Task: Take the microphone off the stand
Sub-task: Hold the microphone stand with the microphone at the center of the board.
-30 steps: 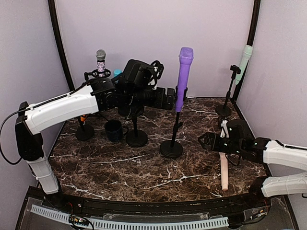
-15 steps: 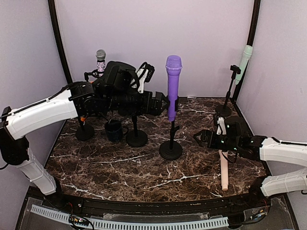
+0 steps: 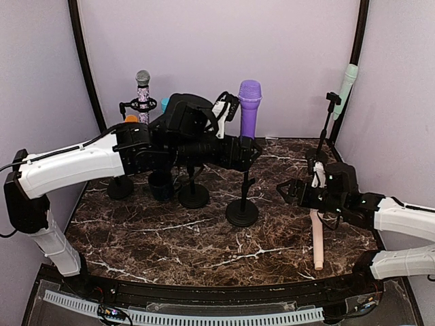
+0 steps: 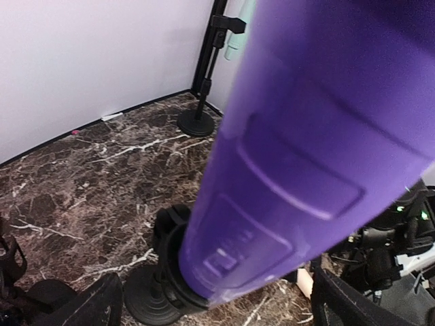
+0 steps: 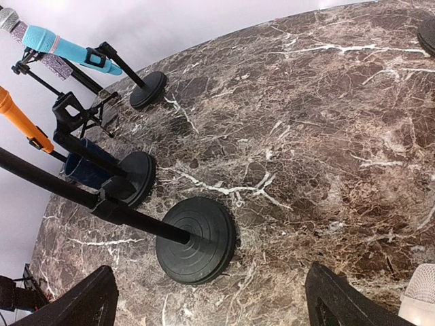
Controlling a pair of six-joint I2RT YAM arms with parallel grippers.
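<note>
as we read the table [image 3: 170, 238] from left to right, we list:

- left arm [image 3: 75, 163]: white, reaching from the near left corner toward the middle. Its dark wrist is level with the lower body of the purple microphone.
- sparkly microphone [image 3: 143, 88]: grey head, upright in a black holder at the back left.
- orange microphone [image 5: 20, 122]: tilted in a clip, just beside the sparkly one.
- teal microphone [image 5: 64, 47]: tilted in another clip, mostly hidden behind the left arm in the overhead view.
- dark mug [image 5: 88, 170]: standing on the table, touching or just beside a round black base [image 3: 194, 197].
- left jaws: released and spread wide. Both fingers [image 4: 88, 305] sit at the bottom corners of the left wrist view, with the purple microphone between them. neither finger presses it, as far as we can see.
- purple microphone [image 3: 249, 109]: near upright at mid-table, its lower end seated in the black clip of the stand.
- stand [image 3: 242, 212]: thin black pole on a round ribbed base, resting on the marble.
- right jaws: released and wide apart, grasping nothing. They hang low over the table to the right of the stand's base.
- right arm [image 3: 408, 221]: white, coming in from the near right.
- pink microphone [image 3: 317, 241]: lying flat on the table, partly under the right wrist.
- mint microphone [image 3: 349, 81]: tilted on a slim stand in the back right corner.
</note>
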